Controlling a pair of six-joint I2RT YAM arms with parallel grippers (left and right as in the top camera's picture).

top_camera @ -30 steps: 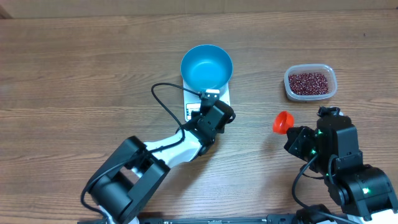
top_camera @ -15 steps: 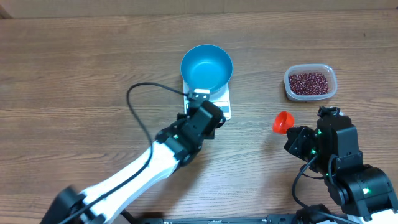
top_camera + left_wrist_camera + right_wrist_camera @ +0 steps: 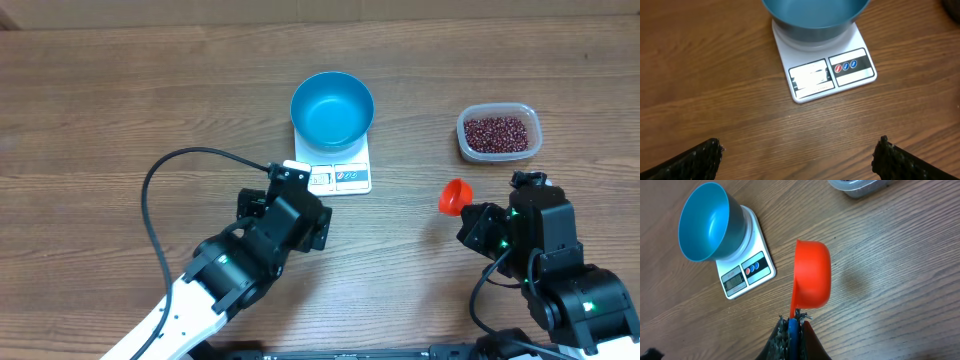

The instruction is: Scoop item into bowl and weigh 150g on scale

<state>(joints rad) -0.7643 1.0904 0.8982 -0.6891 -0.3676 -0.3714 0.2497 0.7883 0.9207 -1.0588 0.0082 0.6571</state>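
Here, the right jaws pinch an empty orange scoop [image 3: 812,277]; the beans [image 3: 497,132] lie beyond it in a tub [image 3: 538,130] toward the table's [image 3: 120,100] right edge. The left jaws gape wide near the scale [image 3: 335,172].

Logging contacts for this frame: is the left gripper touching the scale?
Apart. The left wrist view shows table between the open left gripper and the scale.

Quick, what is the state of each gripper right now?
Left gripper: open, holding nothing.
Right gripper: closed on the handle of the orange scoop.
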